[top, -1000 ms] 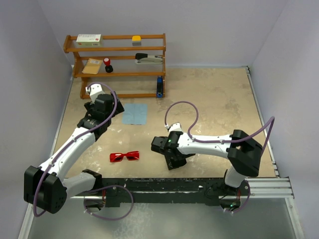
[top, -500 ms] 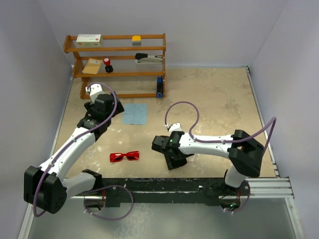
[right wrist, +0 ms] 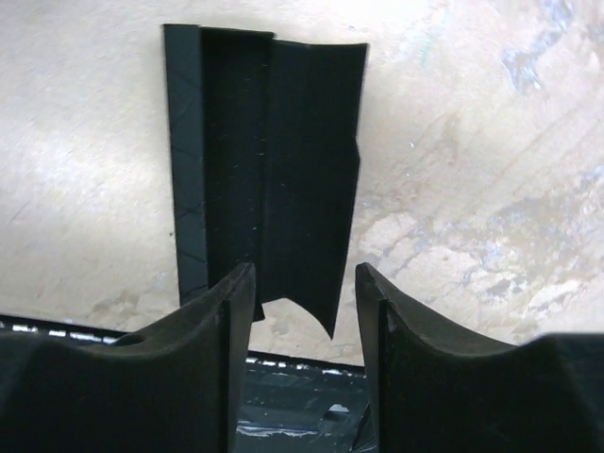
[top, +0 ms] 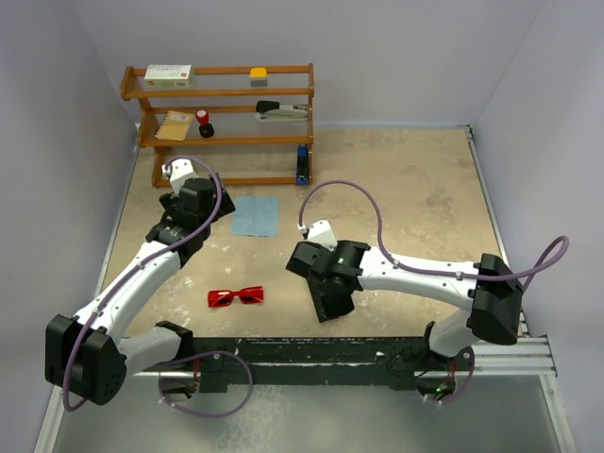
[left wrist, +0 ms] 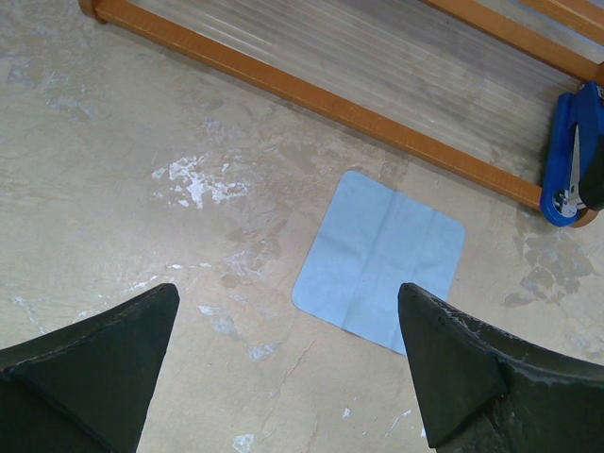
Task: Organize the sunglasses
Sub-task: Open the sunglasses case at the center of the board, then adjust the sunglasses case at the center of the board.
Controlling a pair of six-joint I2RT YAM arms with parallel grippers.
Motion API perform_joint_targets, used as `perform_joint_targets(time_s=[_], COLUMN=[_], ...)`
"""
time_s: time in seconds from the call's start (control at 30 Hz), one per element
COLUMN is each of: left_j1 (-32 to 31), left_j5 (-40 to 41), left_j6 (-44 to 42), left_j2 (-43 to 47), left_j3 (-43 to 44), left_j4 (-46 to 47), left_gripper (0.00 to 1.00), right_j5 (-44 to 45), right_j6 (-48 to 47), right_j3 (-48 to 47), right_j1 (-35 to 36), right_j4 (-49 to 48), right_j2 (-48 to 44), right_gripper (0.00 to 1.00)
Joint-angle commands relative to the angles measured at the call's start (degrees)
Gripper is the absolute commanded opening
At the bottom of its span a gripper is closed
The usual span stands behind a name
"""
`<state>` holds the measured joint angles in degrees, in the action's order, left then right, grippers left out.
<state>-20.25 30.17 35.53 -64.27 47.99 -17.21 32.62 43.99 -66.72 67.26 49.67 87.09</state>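
The red sunglasses (top: 236, 296) lie on the table near the front edge, left of centre, with neither gripper touching them. A long black case (right wrist: 269, 160) lies opened flat on the table. My right gripper (right wrist: 305, 274) hangs over its near end, jaws partly apart; the case's tip shows in the gap and the right finger stands off it. From above, the right gripper (top: 332, 307) covers most of the case. My left gripper (left wrist: 288, 293) is wide open and holds nothing, hovering just short of the light blue cloth (left wrist: 380, 260).
A wooden shelf (top: 222, 123) with small items stands at the back left. A blue stapler (left wrist: 576, 151) leans at its right foot. The cloth (top: 256, 216) lies in front of the shelf. A black rail (top: 311, 354) runs along the near edge.
The right arm has stretched out, its elbow swinging right and its wrist shifting slightly back and left over the case. Sunglasses, cloth and left arm have not moved.
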Motion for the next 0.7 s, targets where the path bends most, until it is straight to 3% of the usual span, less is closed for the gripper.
perform_joint_targets(time_s=[0.0, 0.2, 0.33, 0.67], left_j1=[0.45, 0.64, 0.74, 1.19], left_j5=[0.70, 1.09, 1.06, 1.28], left_j6=[-0.19, -0.38, -0.38, -0.59], left_j2=[0.38, 0.17, -0.31, -0.97], left_j3=[1.14, 1.05, 1.04, 1.30], left_j4=[2.46, 2.53, 2.77, 2.86], left_gripper=[0.97, 0.97, 0.97, 0.97], right_j5=[-4.60, -8.37, -10.55, -13.65], right_j6=[-6.13, -8.69, -9.81, -11.66], right_j3=[1.81, 7.62, 9.83, 12.59], right_j1=[0.87, 1.23, 1.43, 3.71], right_j4=[-3.70, -7.27, -8.62, -14.62], right_j2=[-2.33, -6.07, -6.94, -3.62], right_gripper=[0.39, 0.14, 0.04, 0.00])
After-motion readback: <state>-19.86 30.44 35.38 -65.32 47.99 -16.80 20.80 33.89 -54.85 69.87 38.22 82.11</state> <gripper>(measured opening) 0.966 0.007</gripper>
